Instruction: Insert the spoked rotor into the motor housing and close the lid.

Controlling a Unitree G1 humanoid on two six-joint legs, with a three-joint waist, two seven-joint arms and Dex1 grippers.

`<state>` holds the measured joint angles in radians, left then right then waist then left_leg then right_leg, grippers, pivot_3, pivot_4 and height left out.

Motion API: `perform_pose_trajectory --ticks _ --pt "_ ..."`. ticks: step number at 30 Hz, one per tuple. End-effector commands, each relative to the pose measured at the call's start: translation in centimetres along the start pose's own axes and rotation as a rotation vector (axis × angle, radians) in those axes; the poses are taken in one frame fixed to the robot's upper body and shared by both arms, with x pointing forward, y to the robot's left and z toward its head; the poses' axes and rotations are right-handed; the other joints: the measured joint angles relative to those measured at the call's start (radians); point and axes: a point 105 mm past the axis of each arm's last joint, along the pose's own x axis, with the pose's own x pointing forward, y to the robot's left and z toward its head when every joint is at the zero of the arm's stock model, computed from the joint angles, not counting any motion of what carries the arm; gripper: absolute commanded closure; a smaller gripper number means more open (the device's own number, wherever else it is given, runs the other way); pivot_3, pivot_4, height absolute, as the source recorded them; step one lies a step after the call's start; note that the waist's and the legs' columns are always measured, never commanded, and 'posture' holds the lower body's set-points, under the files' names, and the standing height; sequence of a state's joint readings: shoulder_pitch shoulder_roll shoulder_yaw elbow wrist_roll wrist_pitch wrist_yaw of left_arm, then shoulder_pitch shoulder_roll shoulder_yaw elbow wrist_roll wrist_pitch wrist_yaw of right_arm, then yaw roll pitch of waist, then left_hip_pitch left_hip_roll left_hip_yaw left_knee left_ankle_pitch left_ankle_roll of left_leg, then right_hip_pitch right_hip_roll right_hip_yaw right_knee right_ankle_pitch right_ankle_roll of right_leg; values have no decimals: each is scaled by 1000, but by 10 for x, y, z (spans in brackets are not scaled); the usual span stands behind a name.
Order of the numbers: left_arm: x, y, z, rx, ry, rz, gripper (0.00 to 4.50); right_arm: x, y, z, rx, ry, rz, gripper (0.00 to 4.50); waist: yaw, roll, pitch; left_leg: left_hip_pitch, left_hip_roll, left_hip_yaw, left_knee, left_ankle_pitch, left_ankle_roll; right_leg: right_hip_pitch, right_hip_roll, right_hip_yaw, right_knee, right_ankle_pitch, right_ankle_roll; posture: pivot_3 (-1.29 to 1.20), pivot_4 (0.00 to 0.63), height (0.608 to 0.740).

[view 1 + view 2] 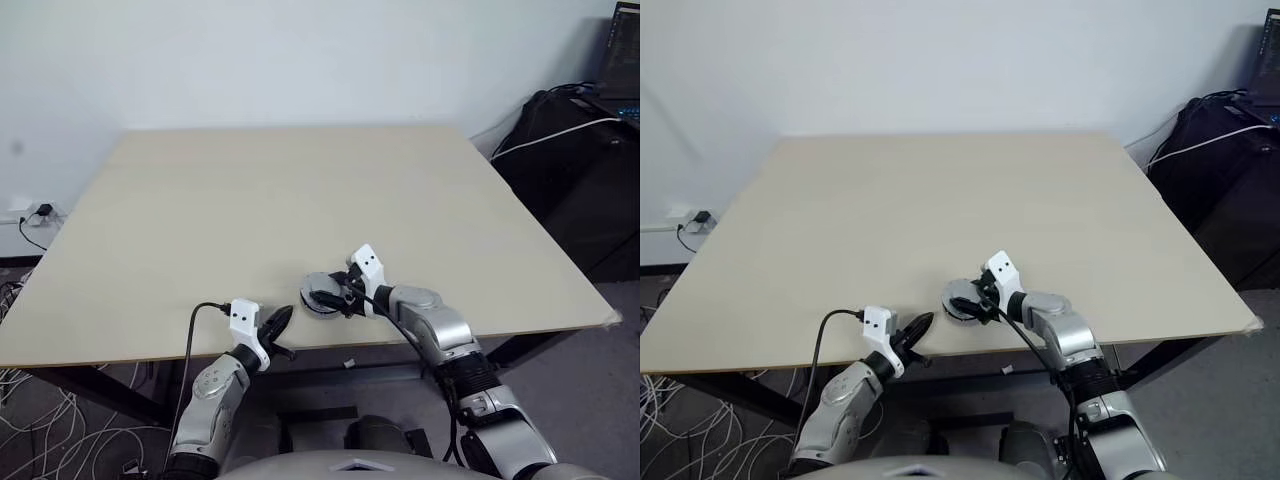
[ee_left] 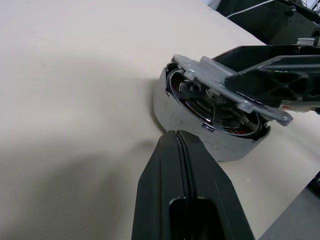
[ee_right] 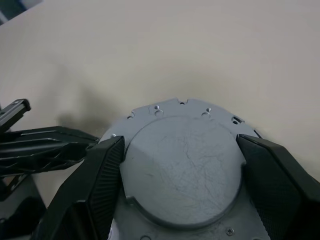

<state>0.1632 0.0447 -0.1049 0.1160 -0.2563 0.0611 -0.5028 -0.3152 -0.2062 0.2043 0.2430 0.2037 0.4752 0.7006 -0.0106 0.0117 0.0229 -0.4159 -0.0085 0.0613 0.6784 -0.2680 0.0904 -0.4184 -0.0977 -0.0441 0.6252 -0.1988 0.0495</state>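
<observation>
The motor housing [image 2: 185,125], a round silver-walled can with copper windings inside, sits near the table's front edge. The spoked rotor [image 2: 200,102] lies inside it, mostly covered. The lid [image 3: 182,165], a grey round plate with a raised disc, rests tilted on the housing's rim with one side lifted. My right gripper [image 3: 180,142] is shut on the lid, one black finger [image 3: 100,175] on each side of the raised disc. Beside the housing's wall, close to it, my left gripper [image 2: 177,135] is shut and holds nothing. From the head I see the lid [image 1: 322,293] between both grippers.
The pale wooden table [image 1: 250,200] stretches wide behind the parts, with its front edge just under my hands. Black equipment and bags [image 1: 580,150] stand off its right side. Cables [image 1: 30,400] lie on the floor at the left, below a wall socket [image 1: 35,212].
</observation>
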Motion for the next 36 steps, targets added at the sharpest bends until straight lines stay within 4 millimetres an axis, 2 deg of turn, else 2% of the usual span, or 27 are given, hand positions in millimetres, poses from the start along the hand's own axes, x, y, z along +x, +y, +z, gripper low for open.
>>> perform_pose_trajectory --ticks 1,17,36 --pt "3 -3 15 21 -55 -19 4500 2 -5 4 -57 -10 -80 1201 -1 0 0 0 0 0 0 0 0 0 0 0 0 0 0 0 0 740" --pt "4 -7 14 43 -39 -58 4500 5 0 -8 -90 40 -141 1201 0 1 -1 2 0 0 0 0 0 1 0 -1 1 0 0 0 0 740" --pt "3 -10 12 37 -38 -61 4500 7 15 -18 -155 120 -159 1201 0 1 -1 1 0 0 0 0 0 1 0 -1 0 0 0 0 0 740"
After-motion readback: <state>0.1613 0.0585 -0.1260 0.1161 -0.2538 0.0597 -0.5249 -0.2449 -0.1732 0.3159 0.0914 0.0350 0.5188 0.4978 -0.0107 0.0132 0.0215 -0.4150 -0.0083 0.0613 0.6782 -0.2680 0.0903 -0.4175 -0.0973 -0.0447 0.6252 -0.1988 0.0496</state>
